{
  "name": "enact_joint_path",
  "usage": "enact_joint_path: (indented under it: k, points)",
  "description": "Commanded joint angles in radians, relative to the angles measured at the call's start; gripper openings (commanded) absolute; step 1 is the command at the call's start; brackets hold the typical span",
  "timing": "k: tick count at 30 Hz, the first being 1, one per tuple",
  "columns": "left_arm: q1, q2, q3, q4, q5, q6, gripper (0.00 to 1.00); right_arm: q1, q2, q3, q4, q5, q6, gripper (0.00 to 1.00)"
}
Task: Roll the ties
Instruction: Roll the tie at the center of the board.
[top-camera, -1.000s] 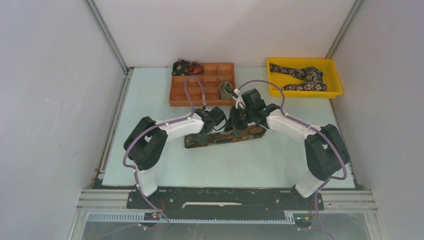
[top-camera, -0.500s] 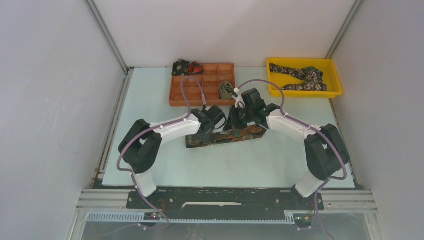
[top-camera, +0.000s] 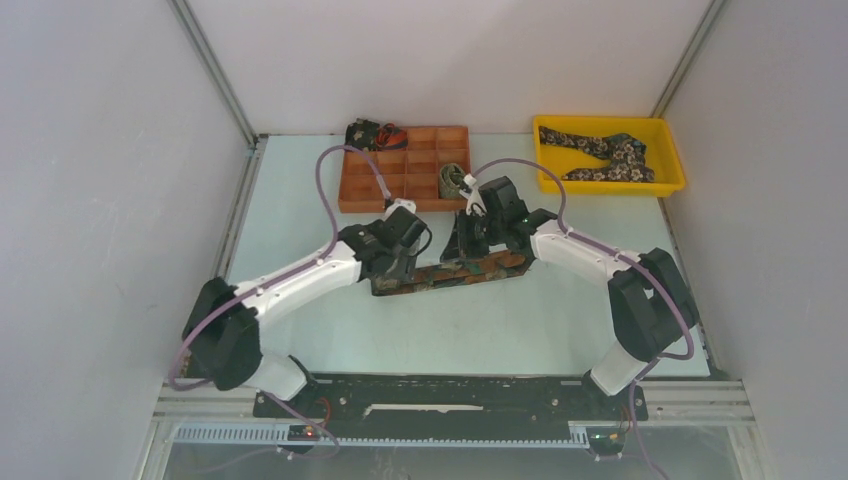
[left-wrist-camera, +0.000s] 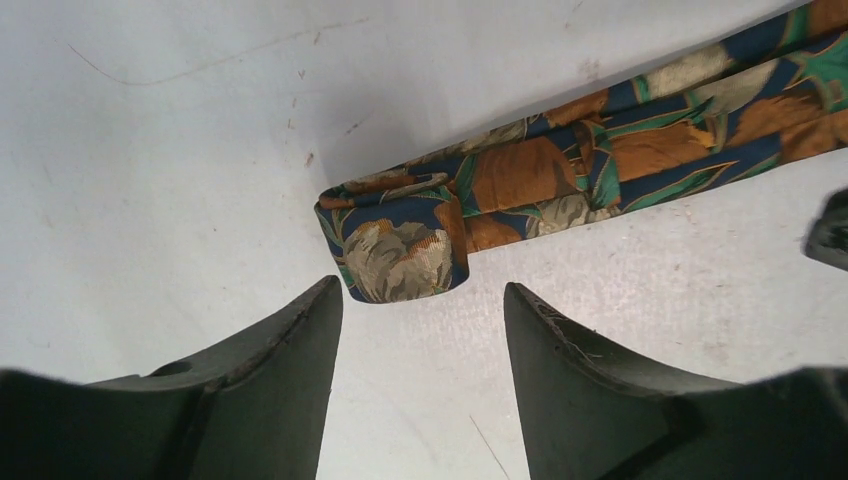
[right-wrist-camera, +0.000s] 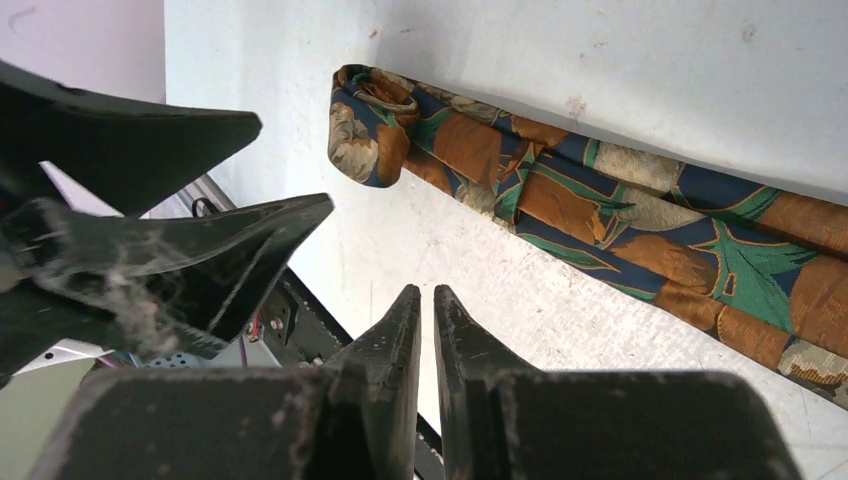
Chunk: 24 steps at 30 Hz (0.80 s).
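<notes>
Up top: catches the tie flat on the table, tray just beyond it, left gripper at its left end, right gripper near its middle. Left wrist: shows fingers spread wide, empty, the tie's folded tip just ahead. Right wrist: shows fingers pinched nearly together, empty, beside the tie.

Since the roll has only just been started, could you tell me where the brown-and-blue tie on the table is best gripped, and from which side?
Grip the tie at its folded-over end, probably from above with the left gripper, one finger outside each long edge. That end is doubled and stands raised, while the rest lies flat on the table, offering little to pinch.
</notes>
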<state>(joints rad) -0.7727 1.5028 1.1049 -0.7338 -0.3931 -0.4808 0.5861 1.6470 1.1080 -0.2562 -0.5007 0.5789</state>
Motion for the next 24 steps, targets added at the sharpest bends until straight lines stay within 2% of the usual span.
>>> enact_joint_path:
  k: [1, 7, 12, 16, 19, 24]
  points:
    - [0.023, -0.136, -0.048, 0.075, -0.034, -0.005, 0.66, 0.013, 0.001, 0.012, 0.050, -0.010, 0.019, 0.13]
    - [0.076, -0.345, -0.181, 0.193, -0.051, -0.011, 0.66, 0.039, 0.026, 0.038, 0.053, 0.001, 0.026, 0.13]
    - [0.146, -0.488, -0.332, 0.286, -0.068, -0.050, 0.73, 0.078, 0.064, 0.085, 0.048, 0.016, 0.028, 0.13]
    - [0.264, -0.525, -0.410, 0.271, 0.063, -0.114, 0.71, 0.116, 0.106, 0.133, 0.033, 0.026, 0.032, 0.13]
    - [0.341, -0.568, -0.497, 0.340, 0.181, -0.140, 0.70, 0.142, 0.145, 0.181, 0.011, 0.034, 0.029, 0.13]
    - [0.426, -0.622, -0.595, 0.402, 0.261, -0.152, 0.71, 0.181, 0.223, 0.270, -0.027, 0.047, 0.021, 0.15]
